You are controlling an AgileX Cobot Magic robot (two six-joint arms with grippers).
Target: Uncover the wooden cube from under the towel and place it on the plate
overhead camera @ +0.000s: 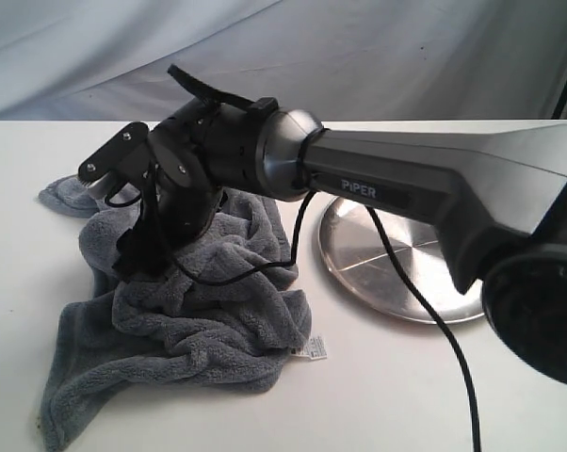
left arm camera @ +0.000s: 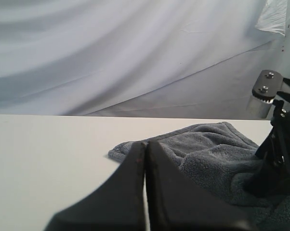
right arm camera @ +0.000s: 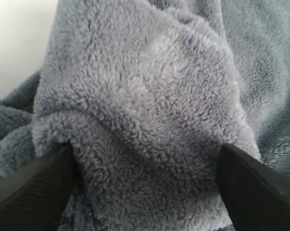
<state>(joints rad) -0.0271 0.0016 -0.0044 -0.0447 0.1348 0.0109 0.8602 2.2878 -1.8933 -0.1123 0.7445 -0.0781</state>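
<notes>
Cube is hidden: no view shows bare wood, so by my judgement it lies somewhere under the cloth.

White table (overhead camera: 378,395) carries everything. Across its left half in the exterior view the towel (overhead camera: 199,311) sits bunched in deep grey folds, one corner trailing toward the near edge. Over it reaches the right arm (overhead camera: 425,184), coming from the right and crossing above the plate (overhead camera: 354,259), which lies empty just beside the towel's right edge.

The right gripper (right arm camera: 142,159) points down into the heap. Its jaws stand wide apart, one on each side of a rounded hump of towel, with the pile brushing both pads but not pinched flat. That hump may cover the cube, though I cannot tell. If it does, the cube is straight below and between these jaws, and the right arm is far nearer to it.

The left gripper (left arm camera: 146,142) is held high over bare table just off the towel's far corner, its fingers pressed together on nothing.

The thick cloth itself stands in the way, as does the arm's black cable (overhead camera: 425,311), which drapes over the folds and across the plate. A small white tag (overhead camera: 311,351) marks the towel's edge near the plate.
</notes>
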